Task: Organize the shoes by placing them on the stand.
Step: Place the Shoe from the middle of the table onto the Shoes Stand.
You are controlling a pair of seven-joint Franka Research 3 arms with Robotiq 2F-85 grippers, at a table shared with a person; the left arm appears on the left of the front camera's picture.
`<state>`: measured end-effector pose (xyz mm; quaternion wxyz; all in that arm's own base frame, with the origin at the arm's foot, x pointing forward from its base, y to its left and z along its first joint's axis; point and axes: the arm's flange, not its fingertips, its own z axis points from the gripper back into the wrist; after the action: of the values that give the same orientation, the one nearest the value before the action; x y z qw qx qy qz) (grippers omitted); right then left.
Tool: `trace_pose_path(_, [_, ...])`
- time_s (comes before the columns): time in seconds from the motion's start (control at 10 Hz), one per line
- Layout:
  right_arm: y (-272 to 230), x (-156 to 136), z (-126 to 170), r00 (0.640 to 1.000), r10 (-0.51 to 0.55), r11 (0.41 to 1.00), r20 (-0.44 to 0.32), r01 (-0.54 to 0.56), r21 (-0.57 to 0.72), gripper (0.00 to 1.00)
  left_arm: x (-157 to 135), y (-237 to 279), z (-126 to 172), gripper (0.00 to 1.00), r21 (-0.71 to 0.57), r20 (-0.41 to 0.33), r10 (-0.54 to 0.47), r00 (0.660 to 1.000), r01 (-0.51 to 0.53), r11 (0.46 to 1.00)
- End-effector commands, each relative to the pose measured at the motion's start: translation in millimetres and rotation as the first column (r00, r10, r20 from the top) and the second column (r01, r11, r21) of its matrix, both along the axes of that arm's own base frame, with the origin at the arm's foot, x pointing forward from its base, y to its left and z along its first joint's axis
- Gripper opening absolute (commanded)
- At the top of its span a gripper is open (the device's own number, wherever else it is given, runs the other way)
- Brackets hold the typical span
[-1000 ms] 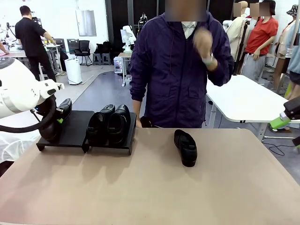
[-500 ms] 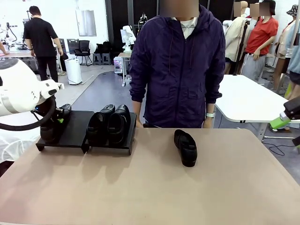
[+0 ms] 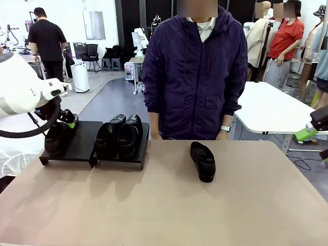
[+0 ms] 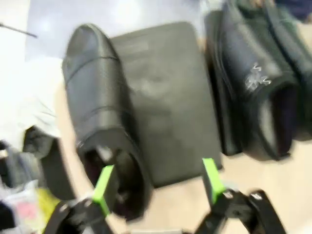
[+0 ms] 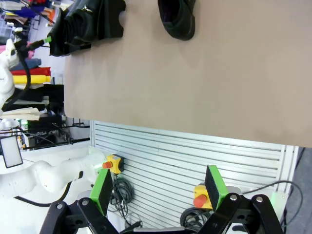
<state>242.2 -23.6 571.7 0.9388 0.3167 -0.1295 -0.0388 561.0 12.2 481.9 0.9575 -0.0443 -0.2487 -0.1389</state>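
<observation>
The stand point(image 3: 82, 143) sits at the table's far left. Two black shoes point(image 3: 119, 134) lie side by side on its right panel. A third shoe point(image 3: 55, 139) rests on the left panel's outer edge. My left gripper point(image 3: 69, 122) hovers just above that shoe's heel. In the left wrist view this gripper point(image 4: 157, 180) is open, one green pad over the shoe point(image 4: 97, 112) and the other over the bare panel point(image 4: 168, 102). A fourth shoe point(image 3: 203, 161) lies on the table right of centre. My right gripper point(image 5: 158, 187) is open, holds nothing, and hangs off the table's right side point(image 3: 309, 133).
A person in a dark purple jacket point(image 3: 197, 72) stands at the far edge with arms down, behind the lone shoe. The tan table point(image 3: 164, 205) has free room across its front and right. In the right wrist view, a slatted wall and cables lie below the table point(image 5: 195, 87).
My left gripper opened, let go of the shoe on the left panel and lifted slightly. The person lowered a raised hand to their side.
</observation>
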Motion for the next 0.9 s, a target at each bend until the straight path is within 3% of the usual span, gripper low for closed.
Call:
trace_pose_path(0.0, [0, 1, 1, 1.0, 0.022, 1.0, 0.015, -0.023, 0.018, 1.0, -44, 31, 34, 1.0, -0.041, -0.14, -0.146, 0.979, 0.142, 0.989])
trace_pose_path(0.1, [0, 1, 1, 1.0, 0.022, 1.0, 0.015, -0.023, 0.018, 1.0, -65, 38, 49, 1.0, -0.053, -0.168, -0.241, 0.956, 0.235, 0.97])
trace_pose_path(0.2, [0, 1, 1, 1.0, 0.022, 1.0, 0.015, -0.023, 0.018, 1.0, -105, 51, 67, 1.0, -0.073, -0.203, -0.388, 0.899, 0.381, 0.921])
trace_pose_path(0.3, [0, 1, 1, 1.0, 0.022, 1.0, 0.015, -0.023, 0.018, 1.0, -140, 64, 76, 1.0, -0.104, -0.193, -0.419, 0.887, 0.406, 0.908])
trace_pose_path(0.4, [0, 1, 1, 1.0, 0.022, 1.0, 0.015, -0.023, 0.018, 1.0, -174, 78, 82, 1.0, -0.134, -0.172, -0.395, 0.902, 0.376, 0.917])
trace_pose_path(0.6, [0, 1, 1, 1.0, 0.022, 1.0, 0.015, -0.023, 0.018, 1.0, -234, 100, 84, 1.0, -0.223, -0.099, -0.423, 0.901, 0.394, 0.892])
trace_pose_path(0.8, [0, 1, 1, 1.0, 0.022, 1.0, 0.015, -0.023, 0.018, 1.0, -262, 110, 65, 1.0, -0.245, -0.067, -0.413, 0.908, 0.386, 0.889])
